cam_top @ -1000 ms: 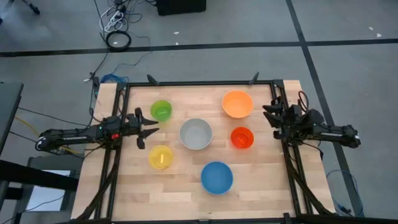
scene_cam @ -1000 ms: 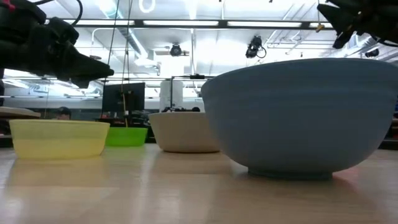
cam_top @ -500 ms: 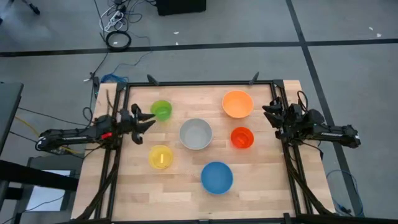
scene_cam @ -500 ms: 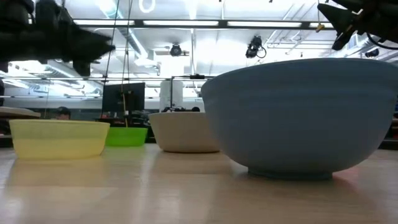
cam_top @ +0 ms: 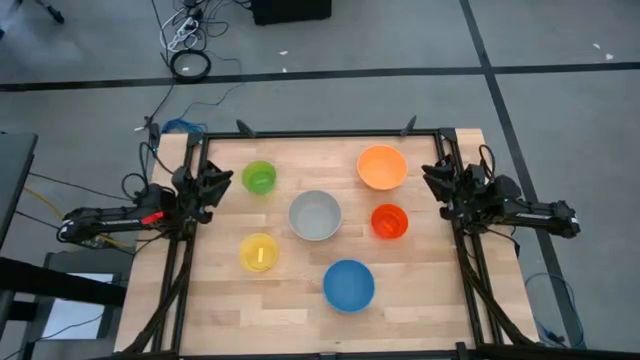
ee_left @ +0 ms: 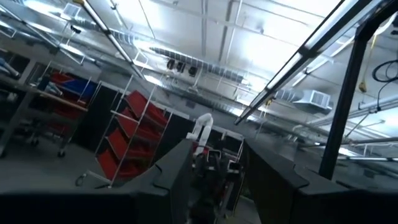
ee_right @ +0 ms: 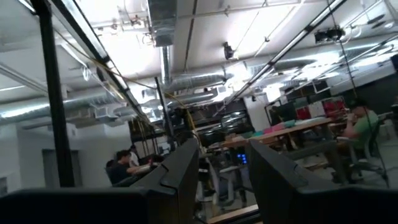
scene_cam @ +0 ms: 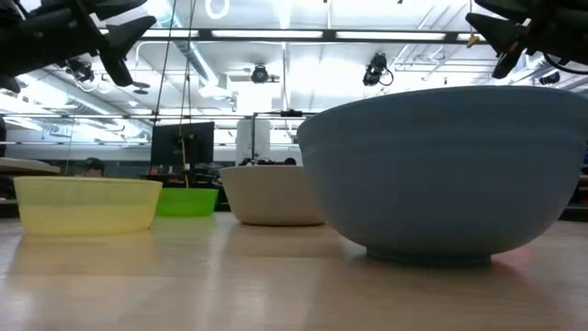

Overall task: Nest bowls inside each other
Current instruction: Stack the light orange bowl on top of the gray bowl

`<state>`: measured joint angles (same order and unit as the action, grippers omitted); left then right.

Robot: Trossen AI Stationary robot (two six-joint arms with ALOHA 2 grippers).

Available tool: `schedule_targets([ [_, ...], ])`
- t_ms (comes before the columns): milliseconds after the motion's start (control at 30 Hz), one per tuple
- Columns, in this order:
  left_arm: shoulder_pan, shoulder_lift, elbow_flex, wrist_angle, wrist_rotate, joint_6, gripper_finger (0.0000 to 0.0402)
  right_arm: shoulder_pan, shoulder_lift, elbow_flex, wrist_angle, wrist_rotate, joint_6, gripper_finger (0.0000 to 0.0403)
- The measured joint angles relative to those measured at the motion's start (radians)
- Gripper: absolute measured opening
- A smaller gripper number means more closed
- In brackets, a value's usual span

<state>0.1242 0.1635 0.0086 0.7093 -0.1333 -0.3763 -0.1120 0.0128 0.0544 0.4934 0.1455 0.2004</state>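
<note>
Six bowls stand apart on their bases on the wooden table [cam_top: 300,310]: green [cam_top: 259,178], grey [cam_top: 315,215], orange [cam_top: 382,167], red [cam_top: 389,221], yellow [cam_top: 259,252], blue [cam_top: 349,285]. The low view shows the blue bowl [scene_cam: 441,175] nearest, with yellow [scene_cam: 87,204], green [scene_cam: 186,200] and grey [scene_cam: 271,195] behind it. My left gripper [cam_top: 218,184] hangs raised at the table's left edge, left of the green bowl, tipped upward and open [ee_left: 217,180]. My right gripper [cam_top: 432,181] hangs raised at the right edge, right of the orange bowl, tipped upward and open [ee_right: 224,177]. Neither has anything between its fingers.
Black frame rails [cam_top: 320,133] run along the table's far, left and right edges. Cables [cam_top: 190,64] lie on the floor beyond the far edge. People sit in the room [ee_right: 364,134] behind the table. Bare wood lies between the bowls and along the near edge.
My left gripper has drawn back from over the table toward its left edge, risen, rolled and tipped its fingers upward. The bowls have not moved.
</note>
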Motion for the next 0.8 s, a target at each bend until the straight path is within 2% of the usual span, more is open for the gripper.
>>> schedule_targets([
  [167, 0.0, 0.008, 0.001, 0.0, -0.036, -0.002, 0.0152, 0.0, 0.016, 0.005, -0.046, 0.11, -0.026, 0.0129],
  [300, -0.004, 0.079, 0.054, -0.123, -0.13, -0.019, 0.0152, 0.0, 0.125, 0.117, -0.2, 0.166, -0.093, 0.0129],
  [467, -0.015, 0.279, 0.238, -0.397, -0.191, 0.012, 0.0152, 0.0, 0.426, 0.374, -0.484, 0.303, -0.151, 0.0129],
  [600, -0.016, 0.47, 0.422, -0.597, -0.192, 0.24, 0.0152, -0.003, 0.707, 0.592, -0.702, 0.492, -0.098, 0.0129],
  [700, -0.016, 0.587, 0.545, -0.728, -0.198, 0.38, 0.0152, -0.016, 0.909, 0.754, -0.898, 0.505, -0.025, 0.0129],
  [800, -0.013, 0.679, 0.679, -0.892, -0.247, 0.439, 0.0152, -0.032, 1.081, 0.911, -1.103, 0.504, 0.031, 0.0129],
])
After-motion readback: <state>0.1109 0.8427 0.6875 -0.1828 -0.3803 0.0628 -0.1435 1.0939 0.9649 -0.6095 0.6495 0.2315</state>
